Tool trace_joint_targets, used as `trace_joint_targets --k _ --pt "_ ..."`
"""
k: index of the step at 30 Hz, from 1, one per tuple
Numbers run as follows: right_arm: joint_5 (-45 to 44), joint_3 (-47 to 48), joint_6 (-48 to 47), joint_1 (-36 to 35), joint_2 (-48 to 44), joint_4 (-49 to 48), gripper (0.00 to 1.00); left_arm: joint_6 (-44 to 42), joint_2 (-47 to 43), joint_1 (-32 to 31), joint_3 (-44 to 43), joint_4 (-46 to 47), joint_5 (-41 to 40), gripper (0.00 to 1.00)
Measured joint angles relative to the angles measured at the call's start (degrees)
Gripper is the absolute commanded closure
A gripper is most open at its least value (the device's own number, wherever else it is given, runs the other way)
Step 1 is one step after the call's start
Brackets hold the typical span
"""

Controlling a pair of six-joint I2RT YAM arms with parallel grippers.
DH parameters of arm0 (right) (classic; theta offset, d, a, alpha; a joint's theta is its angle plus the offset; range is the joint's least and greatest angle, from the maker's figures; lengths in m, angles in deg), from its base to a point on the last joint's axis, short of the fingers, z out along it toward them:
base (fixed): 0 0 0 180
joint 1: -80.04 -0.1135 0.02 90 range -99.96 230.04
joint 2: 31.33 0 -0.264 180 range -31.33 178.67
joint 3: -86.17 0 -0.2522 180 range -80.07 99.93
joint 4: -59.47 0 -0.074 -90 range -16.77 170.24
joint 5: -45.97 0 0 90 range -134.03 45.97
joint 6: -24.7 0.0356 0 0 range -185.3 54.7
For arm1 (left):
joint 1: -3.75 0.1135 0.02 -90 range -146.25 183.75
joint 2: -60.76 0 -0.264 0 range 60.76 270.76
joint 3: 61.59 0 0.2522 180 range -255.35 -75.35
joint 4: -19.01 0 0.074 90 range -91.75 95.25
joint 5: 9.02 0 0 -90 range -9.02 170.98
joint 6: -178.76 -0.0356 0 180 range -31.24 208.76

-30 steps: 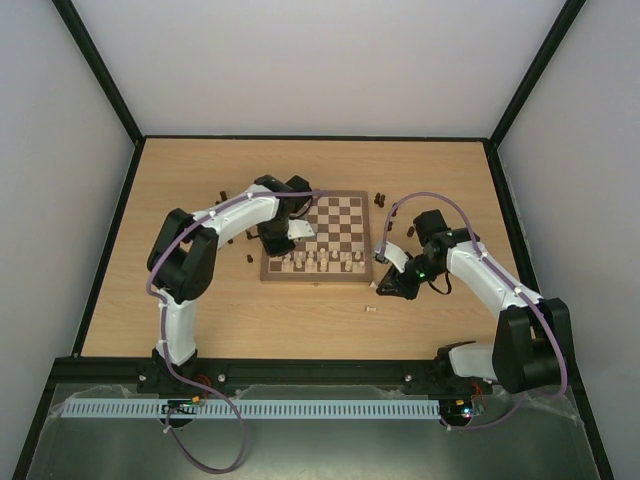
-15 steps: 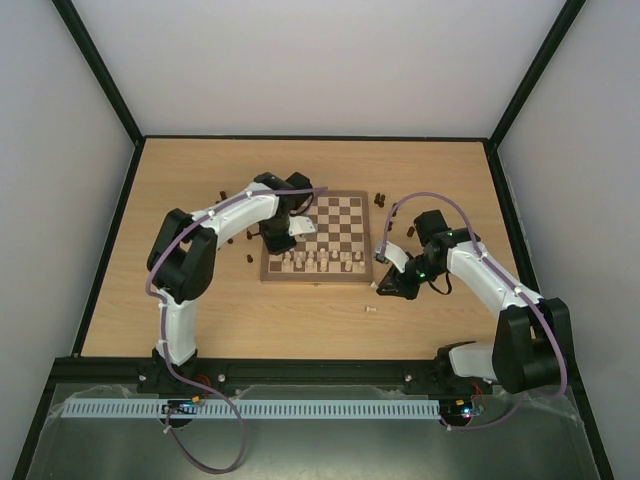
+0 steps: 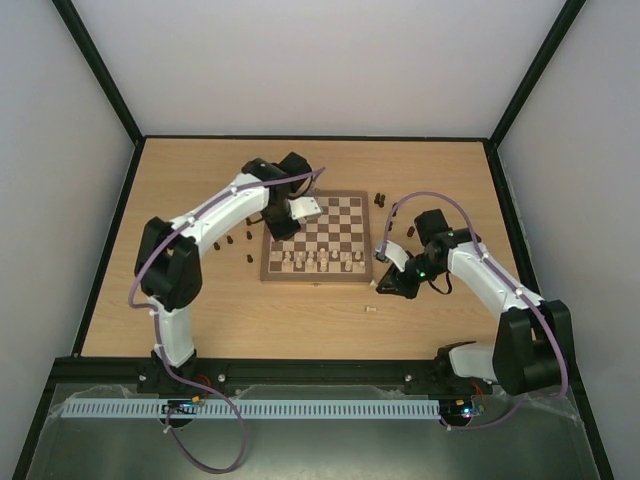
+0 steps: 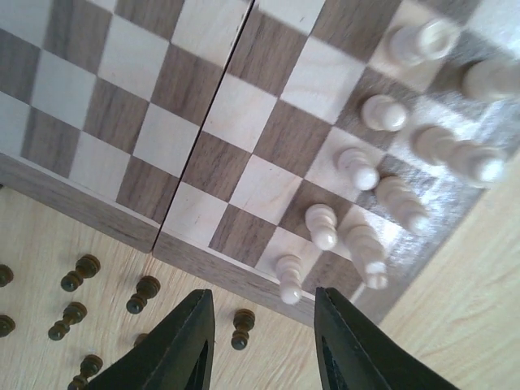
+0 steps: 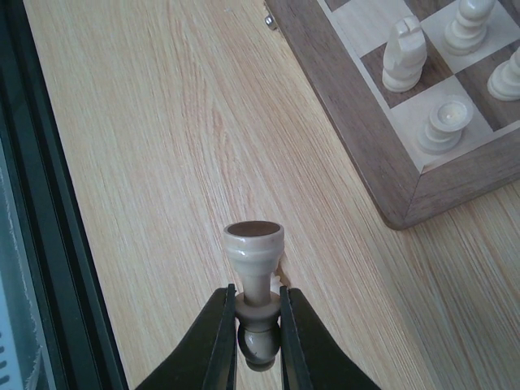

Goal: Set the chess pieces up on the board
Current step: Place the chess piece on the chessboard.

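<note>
Right gripper (image 5: 257,315) clamps a pale bishop (image 5: 254,244) by its neck, base pointing outward, probably so it can be set down upright. It sits just off the board's (image 5: 382,175) near right corner, and the rim must be cleared. Left gripper (image 4: 262,345) hangs spread and empty over the board's left edge, above dark pieces (image 4: 80,272) lying beside the board.

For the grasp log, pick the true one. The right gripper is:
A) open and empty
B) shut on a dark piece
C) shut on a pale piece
C: the right wrist view shows the right gripper clamped on a pale chess piece, beside the board.
</note>
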Motion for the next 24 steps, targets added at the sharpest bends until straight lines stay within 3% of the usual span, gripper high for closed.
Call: trace_joint_targets --k 8,14,18,24 --pt "3.76 2.64 -1.75 0.00 0.52 2.97 0.96 -2.29 -14.36 1.86 3.58 1.68 11.43 0.52" --pt "11.61 14.88 -9.64 0.07 8.13 15.13 0.94 -6.19 -25.55 2.19 9.18 3.91 24.68 0.41" --pt "16.33 23.61 -13.68 -0.07 14.51 22.71 0.94 -7.58 -29.75 0.79 11.87 7.32 32.00 0.37" --pt "18.60 26.43 -14.80 -1.60 16.37 27.50 0.94 -7.52 -34.01 -5.14 16.35 16.41 35.08 0.34"
